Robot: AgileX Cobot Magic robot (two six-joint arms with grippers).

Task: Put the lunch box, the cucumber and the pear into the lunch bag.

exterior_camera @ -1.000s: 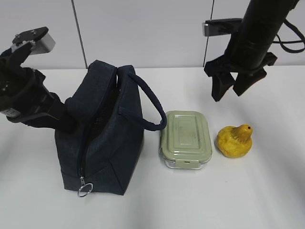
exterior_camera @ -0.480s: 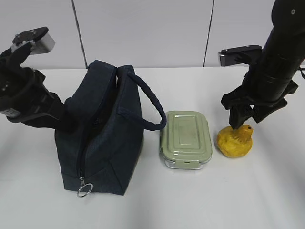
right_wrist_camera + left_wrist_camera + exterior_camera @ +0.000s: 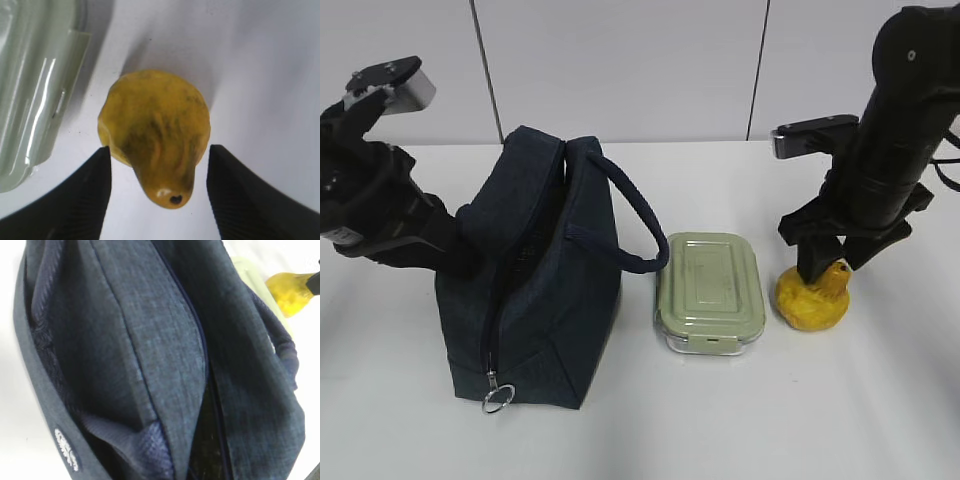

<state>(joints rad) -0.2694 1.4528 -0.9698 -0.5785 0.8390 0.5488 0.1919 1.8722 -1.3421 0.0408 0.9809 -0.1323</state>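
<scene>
The navy lunch bag [image 3: 535, 290] stands at the left with its top zipper open; it fills the left wrist view [image 3: 150, 355]. My left gripper [image 3: 460, 240] is at the bag's left wall with a fold of its rim pinched, fingers hidden by fabric. The lunch box [image 3: 710, 290] with the sage-green lid lies right of the bag. The yellow pear [image 3: 812, 300] sits right of the box. My right gripper [image 3: 826, 268] is open, lowered over the pear [image 3: 155, 135], one finger [image 3: 90, 200] on each side, not touching. The cucumber shows in no view.
The bag's loop handle [image 3: 635, 225] hangs toward the lunch box [image 3: 35, 75]. A metal ring pull [image 3: 496, 400] dangles at the bag's front bottom. White tabletop [image 3: 770, 420] lies in front; a grey wall stands behind.
My right gripper came down from above and behind the pear and now straddles its neck, still open. The left arm, bag and lunch box have not moved.
</scene>
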